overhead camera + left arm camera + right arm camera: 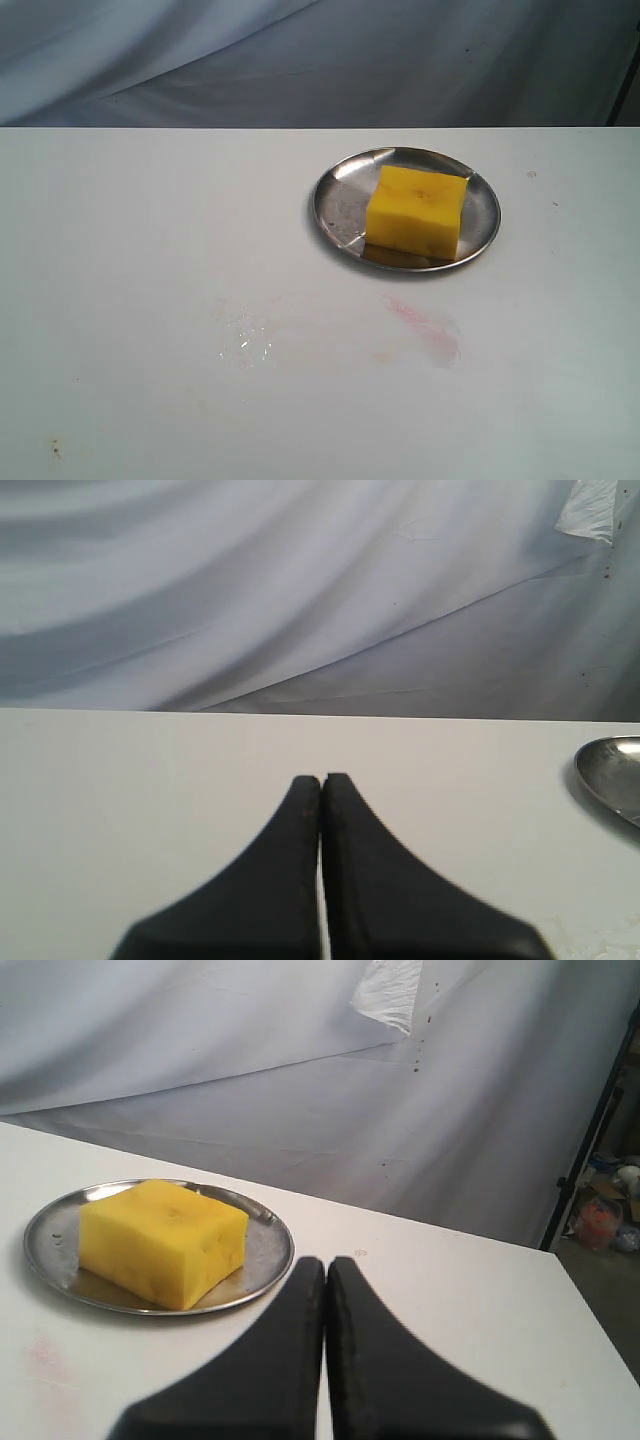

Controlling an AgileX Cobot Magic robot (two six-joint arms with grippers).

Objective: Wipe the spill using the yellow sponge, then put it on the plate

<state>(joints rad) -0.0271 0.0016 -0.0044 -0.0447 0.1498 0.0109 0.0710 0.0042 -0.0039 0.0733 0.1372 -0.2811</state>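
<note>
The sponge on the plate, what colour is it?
Bright yellow sponge, clearest in the right wrist view.

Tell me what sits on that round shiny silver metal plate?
A thick yellow rectangular foam sponge rests on the plate. Bare scuffed metal shows beside it; the surface beneath the sponge is hidden.

No writing, label, brand, number or sign can be read in any view. The thick yellow foam sponge [418, 210], the round silver metal plate [338, 208] beneath it and the white table [150, 250] show only surfaces without print.
</note>
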